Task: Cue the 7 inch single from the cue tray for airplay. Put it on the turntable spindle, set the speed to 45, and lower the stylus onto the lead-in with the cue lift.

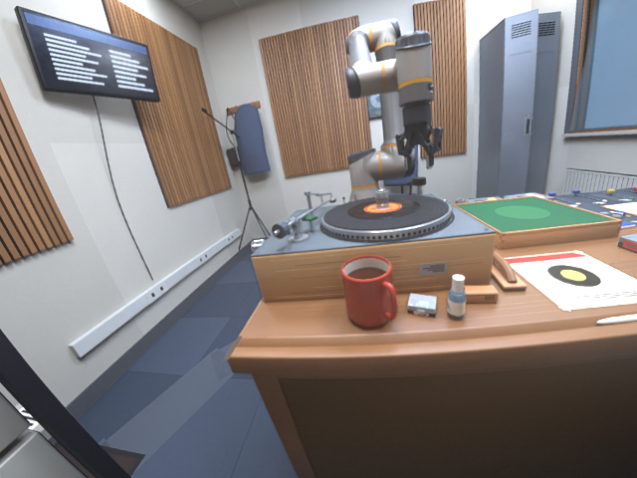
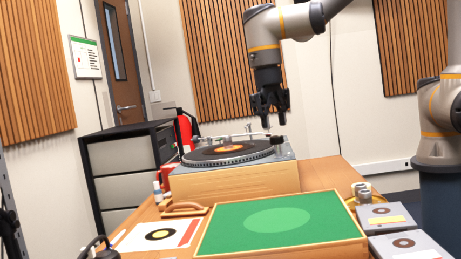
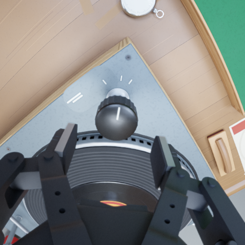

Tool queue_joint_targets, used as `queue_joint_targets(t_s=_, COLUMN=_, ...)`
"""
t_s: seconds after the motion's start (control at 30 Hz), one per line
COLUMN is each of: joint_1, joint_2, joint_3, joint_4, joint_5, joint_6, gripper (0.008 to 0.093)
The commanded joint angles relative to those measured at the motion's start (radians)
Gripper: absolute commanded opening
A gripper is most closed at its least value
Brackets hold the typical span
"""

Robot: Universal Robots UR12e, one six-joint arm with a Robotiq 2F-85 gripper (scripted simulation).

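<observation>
The 7 inch single (image 1: pixel 383 208) with its orange label lies flat on the turntable platter (image 2: pixel 228 151), centred on the spindle under a small adapter. My gripper (image 2: pixel 272 121) hangs open and empty above the far corner of the turntable deck, over the black speed knob (image 3: pixel 116 118), whose white pointer line aims at the middle of three tick marks. The tonearm (image 1: pixel 302 218) rests along the deck's far left side, off the record. The green cue tray (image 2: pixel 279 222) next to the turntable is empty.
A red mug (image 1: pixel 368 291), a small blue bottle (image 1: pixel 456 296) and a small box stand in front of the turntable. A record sleeve (image 1: pixel 575 278) and a wooden brush (image 2: pixel 183 208) lie by the tray. Cartridge cases (image 2: pixel 385 218) sit at the desk's near corner.
</observation>
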Motion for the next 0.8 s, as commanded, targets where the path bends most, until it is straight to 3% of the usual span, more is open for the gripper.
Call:
queue_joint_targets(t_s=0.0, joint_1=0.000, joint_2=0.000, joint_3=-0.001, joint_4=0.000, joint_5=0.000, joint_6=0.000, gripper=0.0680)
queue_joint_targets(t_s=0.33, joint_1=0.000, joint_2=-0.006, joint_3=-0.006, joint_4=0.010, joint_5=0.000, joint_6=0.000, gripper=0.0680)
queue_joint_targets(t_s=0.77, joint_1=0.000, joint_2=-0.056, joint_3=-0.067, joint_4=0.121, joint_5=0.000, joint_6=0.000, gripper=0.0680)
